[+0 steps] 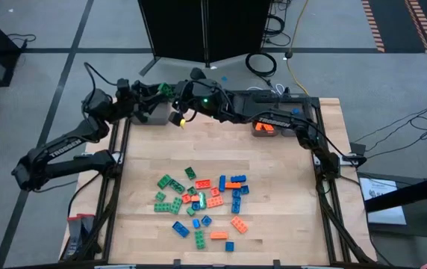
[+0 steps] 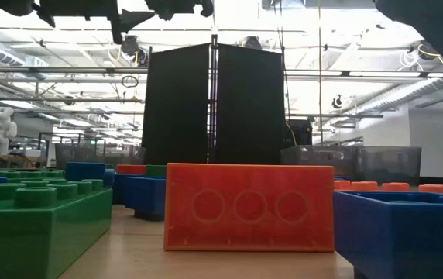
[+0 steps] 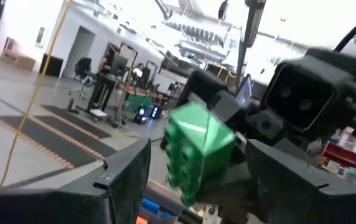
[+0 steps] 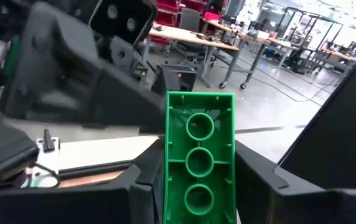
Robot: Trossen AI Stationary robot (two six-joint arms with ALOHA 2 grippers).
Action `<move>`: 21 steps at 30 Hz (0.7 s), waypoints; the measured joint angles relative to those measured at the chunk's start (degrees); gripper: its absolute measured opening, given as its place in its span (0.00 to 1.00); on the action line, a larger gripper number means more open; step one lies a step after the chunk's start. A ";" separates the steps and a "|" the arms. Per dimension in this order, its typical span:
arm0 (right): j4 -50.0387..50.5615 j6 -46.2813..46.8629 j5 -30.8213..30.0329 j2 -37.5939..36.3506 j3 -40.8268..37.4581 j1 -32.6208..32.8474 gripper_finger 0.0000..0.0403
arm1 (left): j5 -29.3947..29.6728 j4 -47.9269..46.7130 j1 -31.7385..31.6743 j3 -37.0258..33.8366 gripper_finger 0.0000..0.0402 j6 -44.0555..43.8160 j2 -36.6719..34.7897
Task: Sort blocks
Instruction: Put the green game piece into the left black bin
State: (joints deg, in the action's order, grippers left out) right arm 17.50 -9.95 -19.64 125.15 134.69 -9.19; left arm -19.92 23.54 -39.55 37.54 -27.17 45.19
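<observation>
High view: both arms meet over the far left of the worktop, wrists close together above a grey bin. A small green brick shows where they meet, well apart from the heap of blocks lying loose mid-worktop. A second bin with orange pieces sits further right along the far edge.

Low view: nothing of the handover shows here; only dark arm parts along the top edge. An orange block stands on its side in front, a green block and a blue block flanking it.

Left wrist view: the left jaws stand spread, and the green brick sits in the gap between them, tilted, its studded face turned toward one finger. The right arm's camera housing looms just behind it. I cannot tell whether either left finger touches the brick.

Right wrist view: the right jaws pinch the green brick by its long sides, hollow underside toward the camera, long axis running straight out along the fingers. The left arm's fingers are on either side of its free end.

So the brick projects from the right jaws toward the left ones, which would likely take it across the free end.
</observation>
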 joint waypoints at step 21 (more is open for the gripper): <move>1.70 -2.96 -2.95 1.74 -0.02 -0.06 0.29 | 2.38 -0.68 0.00 0.02 0.42 -5.60 2.73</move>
State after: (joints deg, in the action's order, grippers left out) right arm 19.20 -12.91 -22.59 126.89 134.67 -9.26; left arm -17.54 22.86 -39.55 37.56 -32.77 47.92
